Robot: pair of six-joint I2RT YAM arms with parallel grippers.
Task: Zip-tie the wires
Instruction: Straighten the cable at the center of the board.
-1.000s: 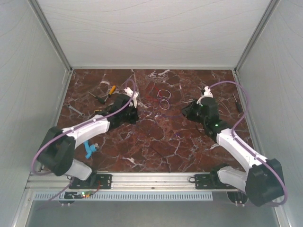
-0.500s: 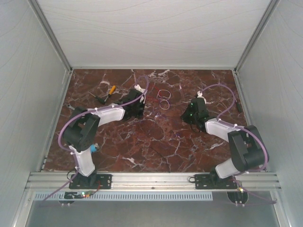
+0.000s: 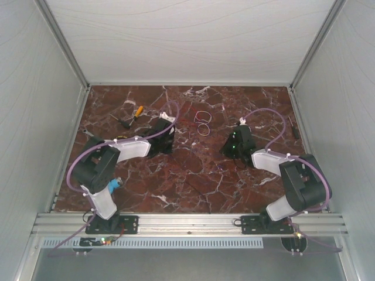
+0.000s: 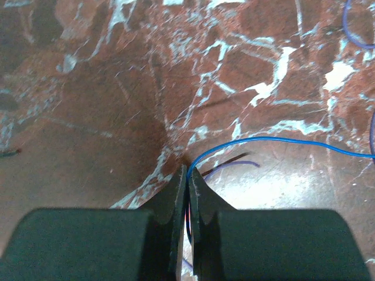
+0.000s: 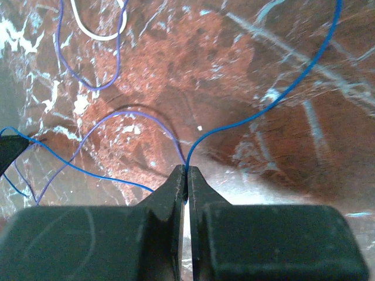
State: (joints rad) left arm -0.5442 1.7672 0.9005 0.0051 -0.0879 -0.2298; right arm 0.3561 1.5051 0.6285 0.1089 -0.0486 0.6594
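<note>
The wires [image 3: 202, 123] lie as thin whitish, purple and red loops on the marble table [image 3: 193, 175], between and just beyond my two grippers. My left gripper [image 3: 169, 136] sits to their left. In the left wrist view it [image 4: 187, 173] is shut on a thin blue strand [image 4: 275, 141] that runs off to the right. My right gripper [image 3: 229, 145] sits to the right of the loops. In the right wrist view it [image 5: 186, 171] is shut on a blue strand [image 5: 281, 96] that arcs up to the right. A purple loop [image 5: 94, 85] and a whitish loop [image 5: 96, 35] lie beyond.
A yellow-handled tool [image 3: 136, 112] and dark tools lie at the back left. A blue object [image 3: 114, 185] lies by the left arm's base. A dark tool [image 3: 293, 126] lies near the right wall. White walls enclose the table on three sides.
Both arms have lowered their grippers toward the table. The right gripper has shifted a little left.
</note>
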